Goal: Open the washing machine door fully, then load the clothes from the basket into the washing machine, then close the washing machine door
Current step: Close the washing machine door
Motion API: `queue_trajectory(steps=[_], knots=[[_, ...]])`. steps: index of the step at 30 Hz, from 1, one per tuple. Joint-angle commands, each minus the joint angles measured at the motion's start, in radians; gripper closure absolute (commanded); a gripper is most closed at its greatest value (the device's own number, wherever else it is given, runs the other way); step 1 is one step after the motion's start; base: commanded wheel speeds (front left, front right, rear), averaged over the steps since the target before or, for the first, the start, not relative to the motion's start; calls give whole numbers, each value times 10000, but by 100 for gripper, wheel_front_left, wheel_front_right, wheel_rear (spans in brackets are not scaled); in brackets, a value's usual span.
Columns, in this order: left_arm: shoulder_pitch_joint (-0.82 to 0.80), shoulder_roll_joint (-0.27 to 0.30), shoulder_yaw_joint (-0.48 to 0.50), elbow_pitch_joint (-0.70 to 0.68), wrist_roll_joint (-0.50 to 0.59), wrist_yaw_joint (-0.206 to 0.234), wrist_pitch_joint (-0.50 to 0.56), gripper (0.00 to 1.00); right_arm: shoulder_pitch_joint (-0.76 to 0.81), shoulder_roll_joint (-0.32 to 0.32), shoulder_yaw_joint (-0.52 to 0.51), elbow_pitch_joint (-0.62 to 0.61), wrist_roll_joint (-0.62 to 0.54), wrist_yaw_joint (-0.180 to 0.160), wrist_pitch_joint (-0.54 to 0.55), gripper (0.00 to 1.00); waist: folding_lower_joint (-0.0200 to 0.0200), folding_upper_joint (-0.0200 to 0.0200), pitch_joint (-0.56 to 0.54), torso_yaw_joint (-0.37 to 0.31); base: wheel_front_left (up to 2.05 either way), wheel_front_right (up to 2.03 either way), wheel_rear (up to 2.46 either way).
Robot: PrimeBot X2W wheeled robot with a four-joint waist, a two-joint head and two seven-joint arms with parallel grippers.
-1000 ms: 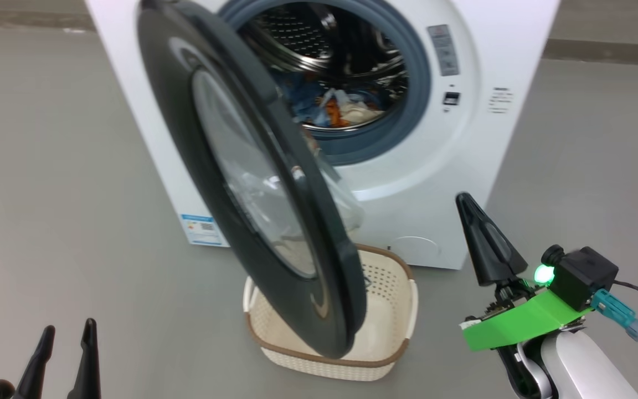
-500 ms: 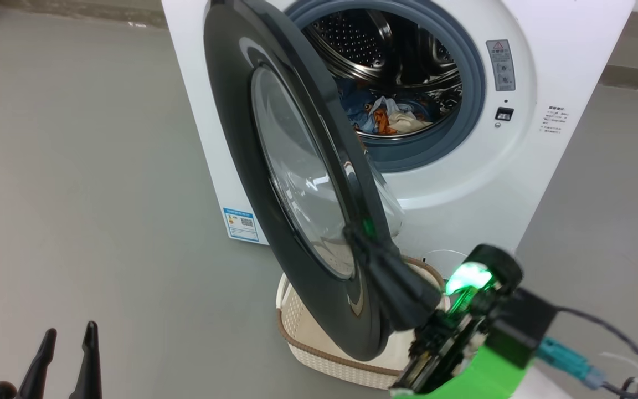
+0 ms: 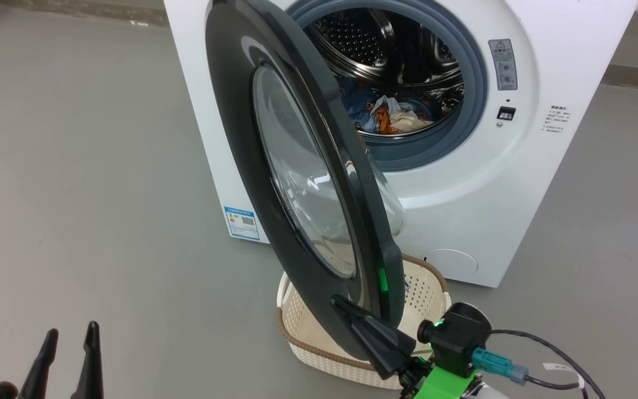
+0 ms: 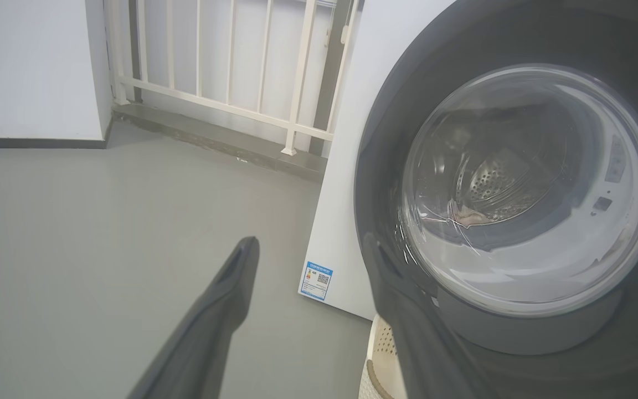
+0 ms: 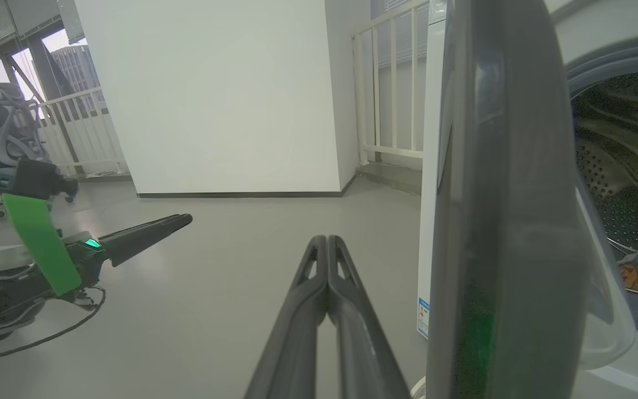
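The white washing machine (image 3: 479, 183) stands with its door (image 3: 297, 183) swung about halfway out, black ring and glass bowl edge-on to me. Blue, orange and cream clothes (image 3: 385, 113) lie in the steel drum. The cream basket (image 3: 427, 288) sits on the floor under the door, partly hidden by it. My right gripper (image 3: 338, 302) is shut on nothing, its tip low at the door's outer face near the free edge; in the right wrist view the gripper (image 5: 325, 241) lies just left of the door's edge (image 5: 496, 194). My left gripper (image 3: 70, 341) stands open at lower left, away from everything.
Bare grey floor (image 3: 75, 194) spreads to the left of the machine. A white railing (image 4: 241, 66) and a white wall (image 5: 214, 94) stand behind. An office chair (image 5: 3, 122) is far off. A cable (image 3: 546, 343) trails from my right wrist.
The head camera shifted, so the machine sits further right in view. My shut right gripper swung from right of the basket, down and left, to the door's outer face. The left gripper stayed put.
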Motion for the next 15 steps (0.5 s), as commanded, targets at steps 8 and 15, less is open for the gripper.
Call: queue_trajectory(steps=[8,15], knots=[[-491,205,315,-140,-164,-34,-107,0,-651,127,268,1133,427,44,-51,100,0,0,101,72,0,0,0],[-528,241,303,-87,-209,-34,-107,0,-767,227,340,1759,642,44,-51,100,0,0,71,160,0,0,0]])
